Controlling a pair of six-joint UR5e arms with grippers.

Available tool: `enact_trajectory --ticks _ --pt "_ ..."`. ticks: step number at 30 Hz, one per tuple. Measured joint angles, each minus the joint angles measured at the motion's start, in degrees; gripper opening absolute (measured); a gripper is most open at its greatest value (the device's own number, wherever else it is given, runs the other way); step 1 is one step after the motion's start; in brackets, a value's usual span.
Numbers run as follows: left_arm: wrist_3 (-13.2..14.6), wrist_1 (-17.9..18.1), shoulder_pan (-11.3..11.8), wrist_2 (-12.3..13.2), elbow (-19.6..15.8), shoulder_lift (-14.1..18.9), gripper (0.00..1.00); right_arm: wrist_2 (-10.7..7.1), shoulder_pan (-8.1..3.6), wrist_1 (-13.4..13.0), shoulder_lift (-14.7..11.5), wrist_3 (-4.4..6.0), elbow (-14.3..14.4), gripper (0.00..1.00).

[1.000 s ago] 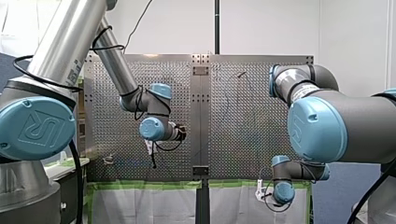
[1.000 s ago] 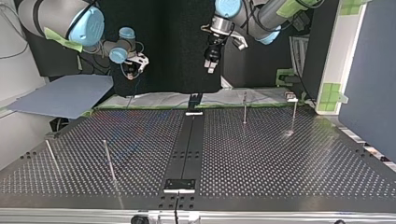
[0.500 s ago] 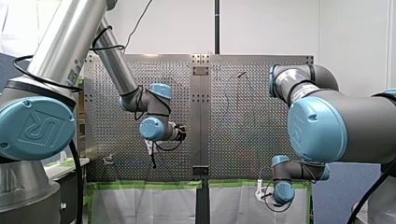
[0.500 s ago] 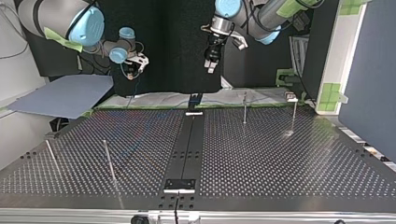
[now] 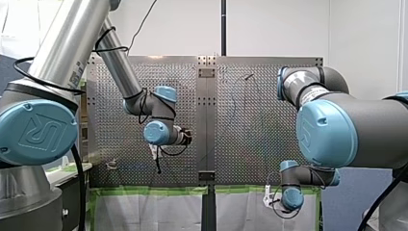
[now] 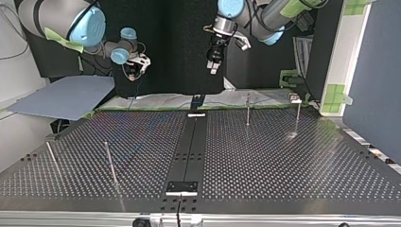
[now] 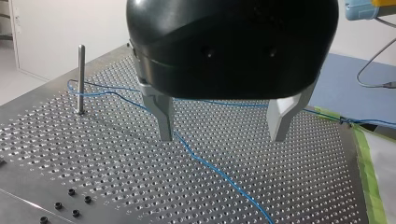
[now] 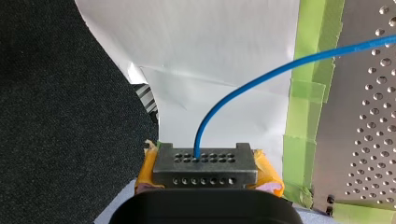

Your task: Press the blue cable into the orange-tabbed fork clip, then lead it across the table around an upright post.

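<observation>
My right hand point(image 8: 205, 161) is clamped on the cable point(image 8: 200, 135), which rises from between its yellow-padded fingers and curves ahead onto the bench point(image 8: 364, 116). My left hand point(image 7: 222, 135) hangs wide open and empty over the bench. The cable lies slack under it, passing just beside one finger. Farther ahead of that hand the cable appears to loop round a post point(image 7: 81, 79), so the routing looks partly done. The clip cannot be picked out, so I cannot tell whether the pressing-in is done. Taking up the slack probably remains.
</observation>
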Motion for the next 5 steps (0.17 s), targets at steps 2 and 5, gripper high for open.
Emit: enact_trajectory --ticks 2,5 --pt "0.0 0.0 0.0 0.0 0.0 0.0 0.98 0.00 0.00 0.0 0.0 0.00 0.0 0.00" --pt "0.0 0.0 0.0 0.0 0.0 0.0 0.98 0.00 0.00 0.0 0.0 0.00 0.0 0.00"
